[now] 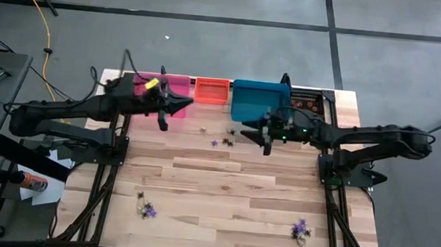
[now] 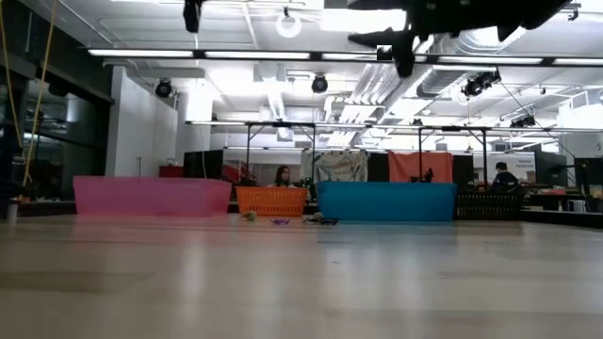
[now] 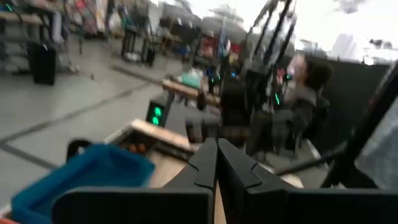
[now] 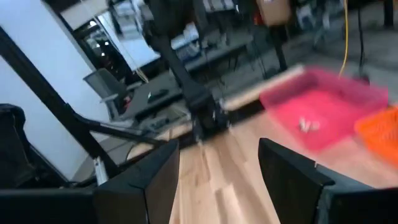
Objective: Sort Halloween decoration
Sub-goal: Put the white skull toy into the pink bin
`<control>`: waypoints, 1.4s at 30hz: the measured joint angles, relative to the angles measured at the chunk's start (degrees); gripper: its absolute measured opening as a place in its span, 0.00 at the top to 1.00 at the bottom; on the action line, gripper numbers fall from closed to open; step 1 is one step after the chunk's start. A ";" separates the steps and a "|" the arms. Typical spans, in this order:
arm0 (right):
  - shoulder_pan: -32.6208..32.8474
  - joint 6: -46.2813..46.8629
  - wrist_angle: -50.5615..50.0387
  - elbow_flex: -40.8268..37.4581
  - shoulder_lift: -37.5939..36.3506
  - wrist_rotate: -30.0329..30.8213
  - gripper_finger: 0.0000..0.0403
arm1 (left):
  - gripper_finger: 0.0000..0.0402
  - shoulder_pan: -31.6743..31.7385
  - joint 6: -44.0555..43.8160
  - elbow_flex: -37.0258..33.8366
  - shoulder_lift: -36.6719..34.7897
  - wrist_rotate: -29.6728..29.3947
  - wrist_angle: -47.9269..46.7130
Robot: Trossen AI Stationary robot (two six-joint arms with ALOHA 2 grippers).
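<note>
Above the far edge of the table, both grippers hang empty.

Right gripper (image 1: 267, 137) has fingers part open over loose trinkets (image 1: 221, 141) near the blue bin (image 1: 258, 100); left gripper (image 1: 162, 117) is pinched closed beside the pink bin (image 1: 172, 96). Two more trinket clusters (image 1: 146, 208) (image 1: 300, 229) lie near. Four bins. Trinkets look light, springy: pinch each across its body.

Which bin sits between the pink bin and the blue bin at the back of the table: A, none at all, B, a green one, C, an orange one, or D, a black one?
C: in the high view the small orange bin stands in the row between the pink bin and the blue bin.
</note>
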 joint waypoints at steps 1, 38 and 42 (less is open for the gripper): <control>0.18 -1.63 0.04 0.33 -0.44 0.22 0.47 | 1.00 -0.50 0.51 0.00 1.03 0.29 0.02; 0.66 -13.06 -0.81 2.92 -0.29 0.36 0.95 | 1.00 -9.61 8.72 0.00 8.98 -9.61 -3.06; 0.51 -13.12 -2.40 2.96 -1.13 0.16 0.99 | 0.95 -6.55 4.30 1.49 11.39 -11.95 -9.92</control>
